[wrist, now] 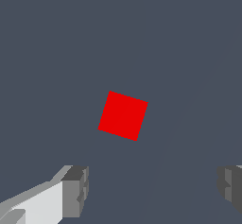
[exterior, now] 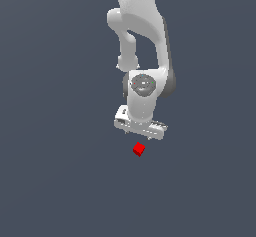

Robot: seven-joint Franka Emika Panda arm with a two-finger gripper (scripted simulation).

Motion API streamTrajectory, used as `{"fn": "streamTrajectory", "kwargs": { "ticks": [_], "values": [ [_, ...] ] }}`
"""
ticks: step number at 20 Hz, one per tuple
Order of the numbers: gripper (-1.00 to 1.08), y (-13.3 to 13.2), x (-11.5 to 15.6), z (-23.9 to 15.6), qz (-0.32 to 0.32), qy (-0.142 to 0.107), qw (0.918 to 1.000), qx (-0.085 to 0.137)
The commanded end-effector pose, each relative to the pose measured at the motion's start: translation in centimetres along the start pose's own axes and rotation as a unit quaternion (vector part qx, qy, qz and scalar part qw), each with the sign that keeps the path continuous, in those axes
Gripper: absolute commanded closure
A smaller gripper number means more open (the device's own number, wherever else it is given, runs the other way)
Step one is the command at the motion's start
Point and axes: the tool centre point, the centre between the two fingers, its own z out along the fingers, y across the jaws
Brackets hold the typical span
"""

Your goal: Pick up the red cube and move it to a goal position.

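Wrist view gives you the clearest read on the hand (wrist: pixel 153 190): its two grey fingertips (wrist: pixel 75 190) sit far apart, one at each side of the frame, so the jaws are spread wide with nothing between them. You can see they hold nothing and touch nothing. The red cube (wrist: pixel 123 116) lies on the plain dark grey surface (wrist: pixel 189 53) beyond the fingertips, clear of both, and nearer the left one than the right across the frame. It's turned a little, so its edges run at a slant to the line between the fingers. Only its flat top face shows here, unmarked and bright red.

In the exterior view you see the white Panda arm (exterior: pixel 142 36) coming down from the top of the frame, with the hand (exterior: pixel 141 131) pointed down at its end. The fingers themselves are too small to make out there. The cube (exterior: pixel 139 149) sits just below the hand in that picture, apart from it, resting on the surface (exterior: pixel 50 181).

The surface is a uniform slate grey filling both views. You get no walls, edges or other room detail.
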Motion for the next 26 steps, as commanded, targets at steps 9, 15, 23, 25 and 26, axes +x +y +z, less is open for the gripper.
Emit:
{"fn": "streamTrajectory", "kwargs": {
  "ticks": [9, 15, 23, 25, 26],
  "values": [
    [-0.92, -1.5, 2.4, 5.5, 0.111, -0.001, 0.9938, -0.004],
    [-0.92, -1.8, 3.2, 7.0, 0.142, -0.002, 0.9898, -0.004],
    [1.08, -1.8, 3.4, 7.2, 0.147, -0.002, 0.9892, -0.004],
    [1.08, -1.8, 3.4, 7.2, 0.147, -0.002, 0.9892, -0.004],
    [1.08, -1.8, 3.4, 7.2, 0.147, -0.002, 0.9892, -0.004]
  ]
}}
